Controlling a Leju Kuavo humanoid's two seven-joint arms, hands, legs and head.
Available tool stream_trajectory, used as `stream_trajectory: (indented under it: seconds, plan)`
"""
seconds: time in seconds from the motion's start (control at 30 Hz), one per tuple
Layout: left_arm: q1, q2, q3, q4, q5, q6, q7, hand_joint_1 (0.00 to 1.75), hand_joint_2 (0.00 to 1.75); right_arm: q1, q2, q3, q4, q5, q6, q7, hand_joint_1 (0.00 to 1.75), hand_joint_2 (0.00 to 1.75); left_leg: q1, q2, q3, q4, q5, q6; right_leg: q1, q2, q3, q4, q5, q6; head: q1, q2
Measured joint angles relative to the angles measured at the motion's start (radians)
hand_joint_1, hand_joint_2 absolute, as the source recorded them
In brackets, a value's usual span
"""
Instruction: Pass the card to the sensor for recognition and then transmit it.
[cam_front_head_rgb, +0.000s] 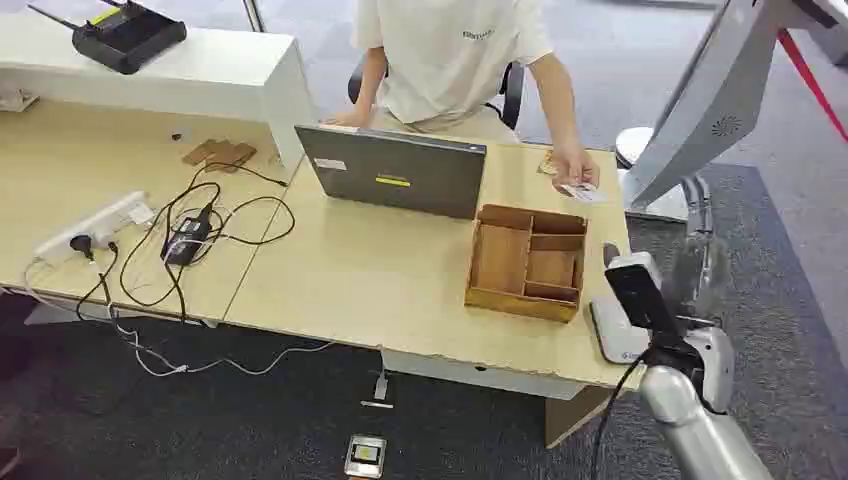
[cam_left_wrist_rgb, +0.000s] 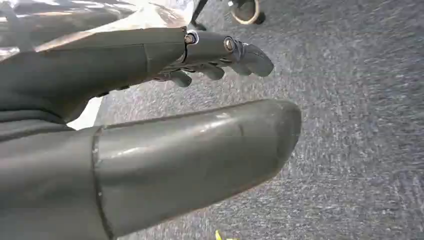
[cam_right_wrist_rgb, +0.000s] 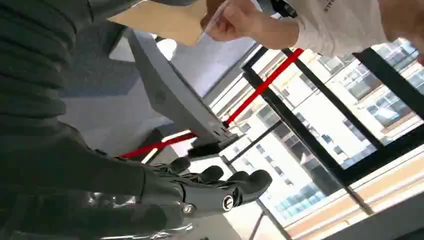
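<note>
White and small, the card (cam_front_head_rgb: 581, 192) is held above the far right corner of the desk (cam_front_head_rgb: 380, 280), in the fingers of a person's hand (cam_front_head_rgb: 573, 168). In the right wrist view the person's hand pinches the thin card by its edge. The robot's hands are well apart from the card.

The right hand (cam_right_wrist_rgb: 210, 187) is up in the air with nothing in it. Its dark fingers (cam_right_wrist_rgb: 250, 181) lie side by side, gently curled, with small gaps between them. In the head view the right arm (cam_front_head_rgb: 690, 410) comes up beside the right end of the desk. The left hand (cam_left_wrist_rgb: 165, 115) hangs over grey carpet (cam_left_wrist_rgb: 360, 125). Its thick thumb and its fingers are apart and hold nothing.

Near the card, closer to the robot, sits a wooden tray (cam_front_head_rgb: 527, 262) with several compartments inside it. A flat grey pad (cam_front_head_rgb: 618, 332) lies on the desk's right edge, just beside the arm. A big grey slanted screen stand (cam_front_head_rgb: 715, 100) rises on the right, past the desk corner. A grey laptop (cam_front_head_rgb: 395, 172) stands open in the middle, its back to the robot, between the robot and the person in the white shirt (cam_front_head_rgb: 445, 55). On the left are a white power strip (cam_front_head_rgb: 90, 228) and a tangle of black cables (cam_front_head_rgb: 190, 240). A black router (cam_front_head_rgb: 125, 35) sits on a white shelf.
</note>
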Motion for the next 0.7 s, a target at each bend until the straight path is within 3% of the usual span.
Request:
stream_trajectory:
  seconds: [0.07, 0.23, 0.43, 0.7]
  plan:
    - [0.001, 0.000, -0.014, 0.000, 0.000, 0.000, 0.000, 0.00, 0.00, -0.040, 0.006, 0.036, 0.004, 0.135, 0.042, 0.048, 0.00, 1.75, 0.000, 0.000, -0.001, 0.000, 0.000, 0.000, 0.000, 0.000, -0.001, 0.000, 0.000, 0.000, 0.000, 0.000]
    - [0.001, 0.000, -0.048, 0.000, 0.000, 0.000, -0.002, 0.00, 0.00, -0.140, 0.016, 0.123, 0.069, 0.334, 0.099, 0.127, 0.00, 1.75, 0.000, -0.001, -0.001, 0.000, 0.000, 0.000, 0.000, 0.000, -0.001, 0.000, 0.000, 0.000, 0.000, 0.000]
    - [0.002, 0.001, -0.074, 0.000, 0.000, 0.000, 0.012, 0.00, 0.00, -0.220, 0.051, 0.207, 0.225, 0.345, 0.138, 0.136, 0.00, 1.75, 0.000, -0.001, -0.002, 0.000, 0.000, 0.000, 0.000, 0.000, -0.001, 0.000, 0.000, 0.000, 0.000, 0.000]
    - [0.002, 0.002, -0.082, 0.000, 0.000, -0.002, 0.026, 0.00, 0.00, -0.270, 0.109, 0.262, 0.404, 0.295, 0.124, 0.119, 0.00, 1.75, 0.000, -0.001, -0.002, 0.000, 0.000, 0.000, 0.000, 0.000, -0.002, 0.000, 0.000, 0.000, 0.000, 0.000]
